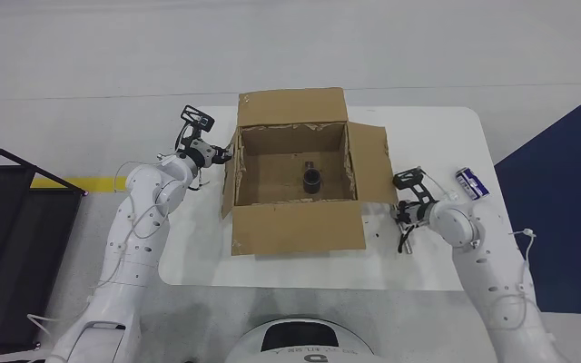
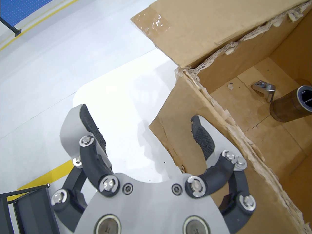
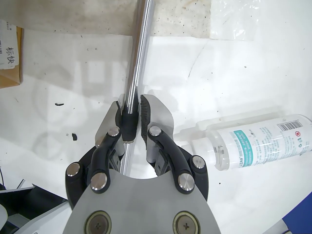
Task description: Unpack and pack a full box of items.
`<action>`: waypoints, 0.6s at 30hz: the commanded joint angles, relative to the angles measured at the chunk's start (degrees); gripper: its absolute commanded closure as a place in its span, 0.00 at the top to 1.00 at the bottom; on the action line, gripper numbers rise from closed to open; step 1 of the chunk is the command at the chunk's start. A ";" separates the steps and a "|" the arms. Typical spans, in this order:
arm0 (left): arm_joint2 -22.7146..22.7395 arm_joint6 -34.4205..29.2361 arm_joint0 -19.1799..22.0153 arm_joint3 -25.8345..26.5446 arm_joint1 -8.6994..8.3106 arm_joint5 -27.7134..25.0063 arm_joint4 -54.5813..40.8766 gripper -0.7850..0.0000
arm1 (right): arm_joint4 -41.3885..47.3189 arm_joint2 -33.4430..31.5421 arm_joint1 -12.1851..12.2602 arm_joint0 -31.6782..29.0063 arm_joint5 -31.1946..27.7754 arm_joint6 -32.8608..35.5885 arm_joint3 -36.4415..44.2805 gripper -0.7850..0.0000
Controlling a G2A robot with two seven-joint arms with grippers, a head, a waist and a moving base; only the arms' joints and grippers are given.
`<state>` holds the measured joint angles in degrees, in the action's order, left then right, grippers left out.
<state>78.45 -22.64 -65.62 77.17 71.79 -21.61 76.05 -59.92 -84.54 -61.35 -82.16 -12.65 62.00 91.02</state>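
Observation:
An open cardboard box [image 1: 295, 227] stands mid-table with its flaps folded out. Inside lie a dark cylinder [image 1: 310, 179] [image 2: 290, 105] and a small metal bracket [image 2: 264, 88]. My left gripper [image 1: 221, 154] [image 2: 146, 127] is open beside the box's left wall, and that wall's flap corner [image 2: 170, 135] sits between its fingers, untouched. My right gripper [image 1: 404, 220] [image 3: 132, 108] is low over the table to the right of the box, closing on a polished metal rod [image 3: 139, 49] [image 1: 402, 240]. The rod points away from the fingers.
A white adhesive cartridge [image 3: 256, 140] [image 1: 470, 181] lies on the white table [image 1: 436, 263] close to the right gripper. Clear plastic film [image 3: 234, 13] lies past the rod's tip. A black frame [image 1: 27, 227] stands off the table's left side.

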 commanded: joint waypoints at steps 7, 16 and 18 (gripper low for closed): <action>0.00 0.00 0.00 0.00 0.00 0.00 0.00 1.00 | 1.69 -3.01 0.56 -0.58 -0.79 -0.77 1.78 0.00; 0.00 0.00 0.00 0.00 0.00 0.00 0.00 1.00 | 6.81 -8.51 1.33 -3.89 -3.28 -2.89 3.79 0.00; 0.00 0.00 0.00 0.00 0.00 0.00 0.00 1.00 | 8.21 -9.37 1.44 -4.17 -3.79 -3.51 3.67 0.00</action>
<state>78.45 -22.64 -65.62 77.17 71.79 -21.61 76.05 -52.51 -93.47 -59.96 -86.21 -16.17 58.82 94.78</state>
